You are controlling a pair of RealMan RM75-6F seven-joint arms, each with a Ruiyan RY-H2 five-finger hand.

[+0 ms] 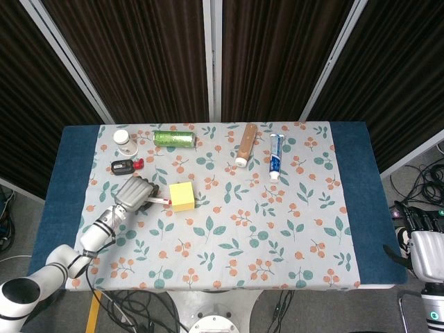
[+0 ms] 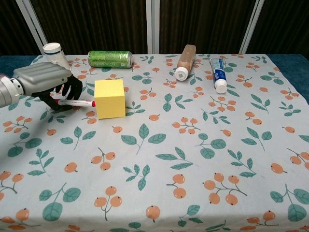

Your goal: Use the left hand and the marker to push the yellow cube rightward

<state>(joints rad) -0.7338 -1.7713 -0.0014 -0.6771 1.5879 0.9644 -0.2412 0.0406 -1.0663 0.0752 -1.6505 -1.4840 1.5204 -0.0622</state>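
One contact point carries the whole push: the left hand (image 2: pixel 46 82) has its fingers clenched around a marker (image 2: pixel 77 103), held roughly level, with its red tip touching the left face of the yellow cube (image 2: pixel 110 98). The cube sits flat on the tabletop (image 2: pixel 203 164), left of centre, on the patterned cloth. Risk one: the tip appears to meet the face low and off its middle, so further pressure could turn the cube instead of sliding it straight, and the tip may then slip off the face. Risk two: the marker is gripped near its back end, so side load could tilt it in the fingers. Risk three: the cloth may bunch ahead of the cube and tip it. A green can (image 2: pixel 109 59), a brown bottle (image 2: pixel 185 61) and a toothpaste tube (image 2: pixel 218 74) lie well apart from the cube toward the far edge, out of the rightward path. The right hand (image 1: pixel 424 243) rests off the tabletop's right edge; its fingers are released.
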